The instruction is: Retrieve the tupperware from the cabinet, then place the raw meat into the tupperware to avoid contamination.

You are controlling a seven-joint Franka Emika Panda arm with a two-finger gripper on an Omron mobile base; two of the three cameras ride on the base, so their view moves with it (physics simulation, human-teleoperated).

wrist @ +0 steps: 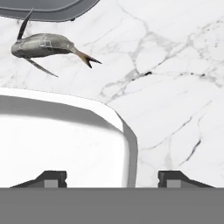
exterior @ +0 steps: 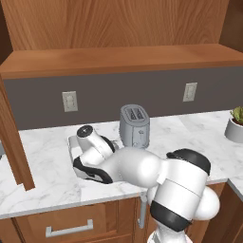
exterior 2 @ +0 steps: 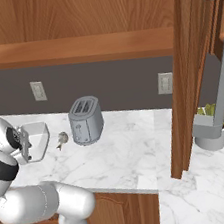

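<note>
The tupperware (exterior 2: 35, 140) sits on the marble tabletop (exterior 2: 115, 154) at the left of the right base view, just left of the silver toaster (exterior 2: 86, 120), so the retrieval from the cabinet (exterior 2: 178, 69) looks done and the tub set down. In the hand view the gripper (wrist: 112, 178) hangs over the tub's rim (wrist: 127, 140). Its fingers (wrist: 175, 178) are spread apart, one on each side of the wall and clear of it, gripping nothing.

The raw meat (wrist: 43, 46) lies on the bare tabletop at the upper left of the hand view, between tub and toaster, apart from both.

The step in hand seems to be the switch from tub to meat. Next the hand would need to rise clear of the rim, shift over the small lump, and close on its thicker middle rather than its thin ends.
</note>
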